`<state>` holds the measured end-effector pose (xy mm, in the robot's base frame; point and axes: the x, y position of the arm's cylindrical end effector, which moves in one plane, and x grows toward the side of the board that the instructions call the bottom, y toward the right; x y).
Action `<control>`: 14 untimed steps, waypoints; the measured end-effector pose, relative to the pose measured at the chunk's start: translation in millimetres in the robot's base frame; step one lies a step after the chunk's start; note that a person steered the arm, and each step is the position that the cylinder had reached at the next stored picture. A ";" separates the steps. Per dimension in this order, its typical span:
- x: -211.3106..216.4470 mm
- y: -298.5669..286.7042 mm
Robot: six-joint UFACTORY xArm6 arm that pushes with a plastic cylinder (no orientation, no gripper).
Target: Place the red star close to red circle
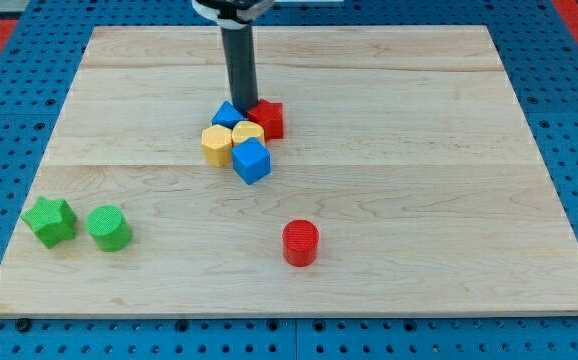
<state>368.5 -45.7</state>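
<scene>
The red star point(269, 119) lies near the board's centre top, at the right edge of a tight cluster of blocks. The red circle point(300, 243) stands alone lower down, towards the view's bottom centre, well apart from the star. My tip point(242, 104) comes down from the view's top and rests just left of the red star, touching or almost touching it, above the cluster.
The cluster holds a blue block point(227, 115) at the front left of my tip, a yellow hexagon point(216, 145), a yellow block point(247, 133) and a blue cube point(252, 161). A green star point(49, 220) and a green circle point(108, 228) sit at the lower left of the wooden board point(419, 200).
</scene>
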 end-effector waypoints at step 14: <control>116.3 -1.2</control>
<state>484.9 -46.9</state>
